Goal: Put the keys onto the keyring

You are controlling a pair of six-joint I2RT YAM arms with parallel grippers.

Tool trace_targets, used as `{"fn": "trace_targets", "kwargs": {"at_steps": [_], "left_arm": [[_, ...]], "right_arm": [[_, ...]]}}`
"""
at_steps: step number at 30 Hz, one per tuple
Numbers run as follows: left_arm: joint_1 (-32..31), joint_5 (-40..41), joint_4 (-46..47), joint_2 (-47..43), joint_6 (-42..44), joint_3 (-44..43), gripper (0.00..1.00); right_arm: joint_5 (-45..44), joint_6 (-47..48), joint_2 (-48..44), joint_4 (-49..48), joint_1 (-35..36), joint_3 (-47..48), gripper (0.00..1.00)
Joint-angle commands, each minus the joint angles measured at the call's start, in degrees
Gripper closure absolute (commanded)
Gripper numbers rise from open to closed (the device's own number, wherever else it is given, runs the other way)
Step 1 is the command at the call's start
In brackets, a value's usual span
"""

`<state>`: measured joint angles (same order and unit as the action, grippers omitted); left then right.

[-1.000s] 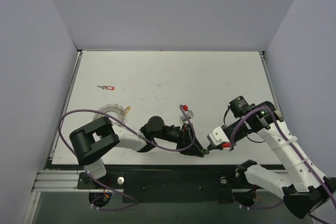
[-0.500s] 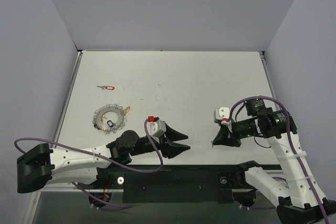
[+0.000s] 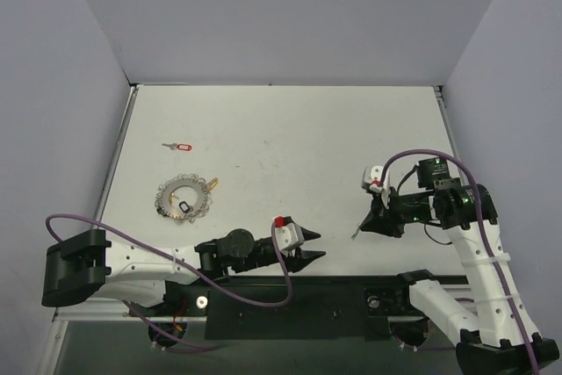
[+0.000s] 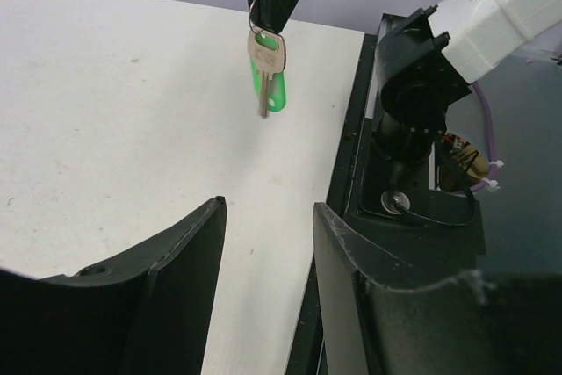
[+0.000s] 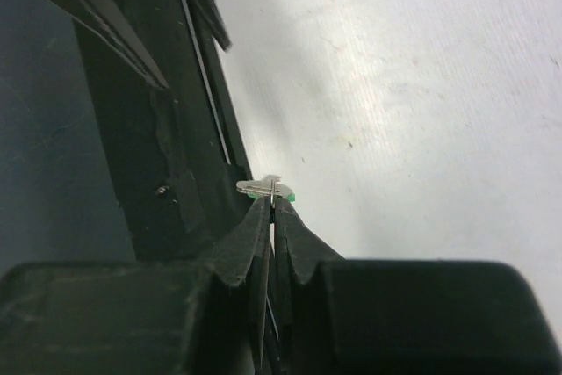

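Observation:
A green-headed key (image 4: 268, 76) hangs from the tips of my right gripper (image 5: 274, 204), which is shut on its small wire loop. It shows as a silver and green sliver (image 5: 268, 189) in the right wrist view. In the top view that gripper (image 3: 362, 229) hovers near the table's front edge, right of centre. My left gripper (image 3: 316, 245) is open and empty just left of it, jaws pointing toward the key; the left wrist view shows both fingers (image 4: 180, 256) apart. The keyring (image 3: 184, 198) lies flat at the left, with the red-headed key (image 3: 179, 146) beyond it.
The black mounting rail (image 3: 299, 296) runs along the near table edge, right below both grippers. The right arm's base and cable (image 4: 413, 120) stand close to the hanging key. Purple cables (image 3: 132, 221) loop over the left arm.
The left gripper has opened wider and pulled back from the right gripper's tip. The right gripper moved right and up a little with the green key.

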<state>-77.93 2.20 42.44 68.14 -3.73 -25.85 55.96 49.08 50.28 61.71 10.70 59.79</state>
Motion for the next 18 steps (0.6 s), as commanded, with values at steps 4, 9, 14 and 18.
{"fn": "trace_targets", "kwargs": {"at_steps": [4,9,14,18], "left_arm": [[-0.29,6.93,-2.35,-10.1,2.93,1.58,0.46],[-0.12,10.28,-11.91,-21.02,3.2,4.14,0.43],[-0.12,11.34,-26.33,-31.99,3.38,0.81,0.4],[-0.12,11.95,-41.43,-36.49,6.44,-3.5,0.4]], "right_arm": [[-11.4,4.96,5.07,7.18,-10.59,-0.37,1.0],[-18.06,14.45,10.18,11.06,-25.01,-3.01,1.0],[-24.67,18.07,19.65,9.93,-32.31,-3.98,1.0],[-28.54,14.39,25.9,3.61,-32.32,-4.59,1.0]]}}
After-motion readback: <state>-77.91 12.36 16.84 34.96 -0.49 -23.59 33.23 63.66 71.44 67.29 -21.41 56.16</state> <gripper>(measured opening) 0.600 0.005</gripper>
